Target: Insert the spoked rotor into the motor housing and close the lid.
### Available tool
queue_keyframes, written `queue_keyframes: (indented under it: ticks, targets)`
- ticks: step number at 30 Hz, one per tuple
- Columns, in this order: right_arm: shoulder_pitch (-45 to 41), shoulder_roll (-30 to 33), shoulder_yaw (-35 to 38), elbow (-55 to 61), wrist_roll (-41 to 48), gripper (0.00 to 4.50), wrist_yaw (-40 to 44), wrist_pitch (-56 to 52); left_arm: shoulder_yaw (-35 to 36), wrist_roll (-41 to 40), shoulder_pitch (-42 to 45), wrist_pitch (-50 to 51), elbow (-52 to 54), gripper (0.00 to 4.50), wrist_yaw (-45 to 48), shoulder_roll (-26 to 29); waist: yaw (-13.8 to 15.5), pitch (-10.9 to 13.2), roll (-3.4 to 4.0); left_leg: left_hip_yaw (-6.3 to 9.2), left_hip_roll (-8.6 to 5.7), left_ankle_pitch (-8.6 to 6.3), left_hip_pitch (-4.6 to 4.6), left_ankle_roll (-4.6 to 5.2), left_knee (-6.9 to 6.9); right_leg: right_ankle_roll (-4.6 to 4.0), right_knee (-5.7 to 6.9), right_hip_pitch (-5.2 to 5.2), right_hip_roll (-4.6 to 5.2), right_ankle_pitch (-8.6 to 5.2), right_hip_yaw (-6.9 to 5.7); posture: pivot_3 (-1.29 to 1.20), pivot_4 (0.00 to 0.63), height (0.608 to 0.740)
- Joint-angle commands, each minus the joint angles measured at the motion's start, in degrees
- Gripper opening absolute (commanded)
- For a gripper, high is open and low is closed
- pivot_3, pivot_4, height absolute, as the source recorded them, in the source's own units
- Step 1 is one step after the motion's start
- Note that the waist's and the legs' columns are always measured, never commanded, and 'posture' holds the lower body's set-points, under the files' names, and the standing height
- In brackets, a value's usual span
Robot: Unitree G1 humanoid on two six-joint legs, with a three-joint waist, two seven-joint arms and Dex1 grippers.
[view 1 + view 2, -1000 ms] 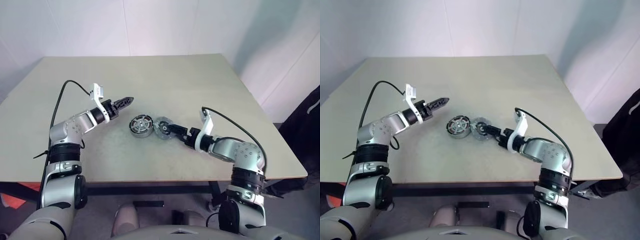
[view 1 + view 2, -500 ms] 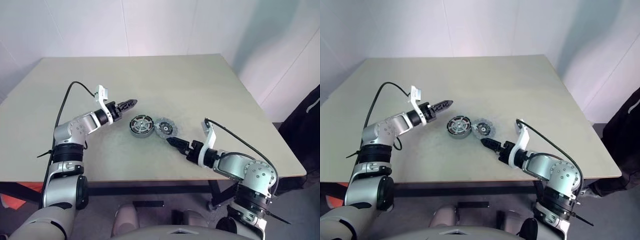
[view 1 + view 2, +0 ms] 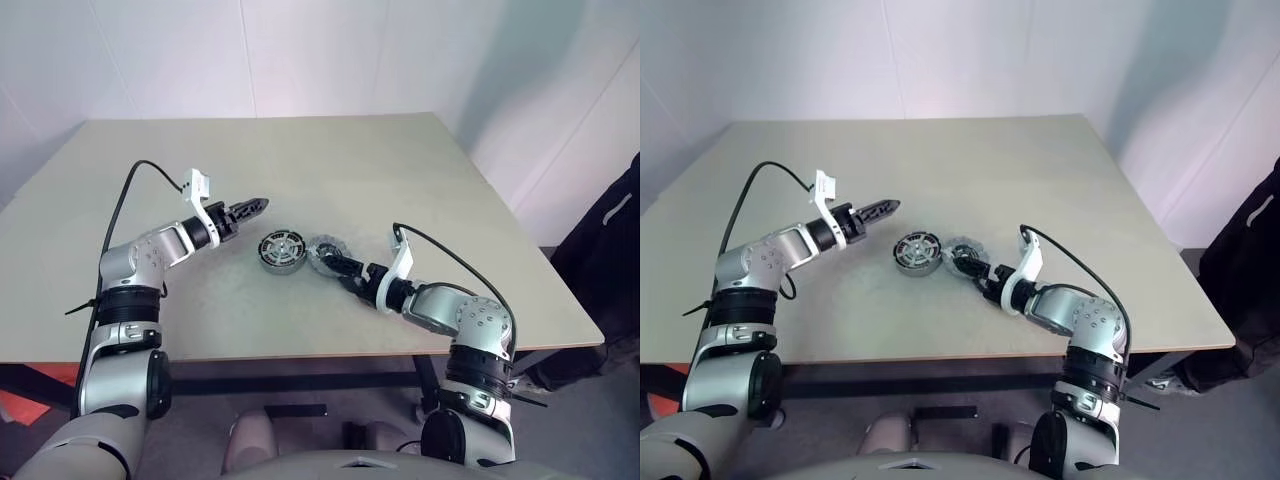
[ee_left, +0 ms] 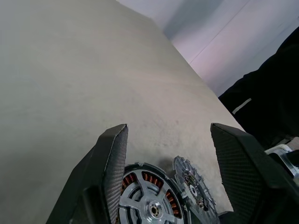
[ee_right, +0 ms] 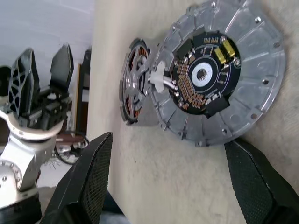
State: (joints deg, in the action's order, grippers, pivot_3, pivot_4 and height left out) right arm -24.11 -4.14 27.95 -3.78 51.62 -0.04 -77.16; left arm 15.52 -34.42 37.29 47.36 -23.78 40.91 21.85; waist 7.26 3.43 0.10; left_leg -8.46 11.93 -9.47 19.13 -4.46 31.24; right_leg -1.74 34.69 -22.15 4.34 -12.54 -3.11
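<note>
Spoked rotor [image 4: 148, 205] seated inside motor housing [image 3: 281, 251] at frame centre on the surface [image 3: 330, 170], lid [image 5: 219, 74] leaning against it, not yet closed; right end effector [image 3: 338, 268] wide open around lid, left end effector [image 3: 252, 207] open, empty.

Bench [image 3: 330, 160] is a plain beige top with a darker edge along the near side, set against white walls. Motor housing [image 3: 281, 250] sits flat near the middle, copper coils visible around the inside, with the spoked rotor [image 4: 148, 205] already seated in it, silver spokes and hub facing up. Lid [image 3: 324, 252] lies right beside the housing on its right, touching or nearly so, circuit side with the black centre facing up.
</note>
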Motion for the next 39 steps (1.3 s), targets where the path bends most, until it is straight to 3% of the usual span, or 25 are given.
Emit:
queue_keyframes:
  ticks: [1, 15, 19, 26, 39]
  targets:
    - [-1.7, 0.8, 0.6, -2.2, -2.6, 4.28, -1.9, 4.9, 0.6, -0.6, 0.2, -0.5, 2.5, 3.03, -0.2, 0.6, 0.0, 0.0, 0.0, 0.0, -0.01, 0.0, 0.01, 0.0, 0.0, 0.01, -0.01, -0.01, 0.0, 0.0, 0.0, 0.0, 0.0, 0.74]
    - [-10.0, -0.6, -1.6, -9.3, -4.6, 4.28, -2.3, 18.1, 0.5, -0.4, 0.2, -1.4, 1.9, 3.03, -0.9, -0.2, -0.1, 0.0, -0.04, 0.0, -0.06, 0.03, 0.49, -0.02, 0.03, 0.12, -0.06, -0.38, 0.09, 0.08, -0.03, 0.0, 0.0, 0.74]
    - [-11.7, -1.3, -1.9, -9.6, -3.1, 4.28, -2.4, 16.3, 1.0, -0.3, 0.2, -1.9, 1.8, 3.03, -1.3, 0.1, -0.1, 0.0, -0.03, 0.01, 0.1, 0.23, 1.01, -0.21, 0.07, -0.53, 0.31, -0.93, -0.09, 0.62, -0.02, 0.0, 0.0, 0.74]
    - [-12.9, -2.6, -1.0, -6.0, 1.0, 4.28, -6.4, 8.7, 1.9, -0.2, 0.2, -2.9, 1.2, 3.03, -1.9, 1.2, -0.2, 0.0, -0.03, 0.02, 0.12, -0.12, 1.56, 0.36, 0.09, -0.36, 0.06, -1.26, -0.2, 0.57, -0.08, 0.0, 0.0, 0.74]
    - [-16.1, -5.0, -1.3, -1.9, 6.2, 4.28, -15.4, 3.6, 2.0, -0.2, 0.1, -4.6, 0.4, 3.03, -2.7, 0.9, -0.1, 0.0, -0.02, 0.01, 0.12, 0.13, 1.24, -0.09, 0.17, 0.02, 0.15, -0.97, -0.1, 0.28, -0.02, 0.0, 0.0, 0.74]
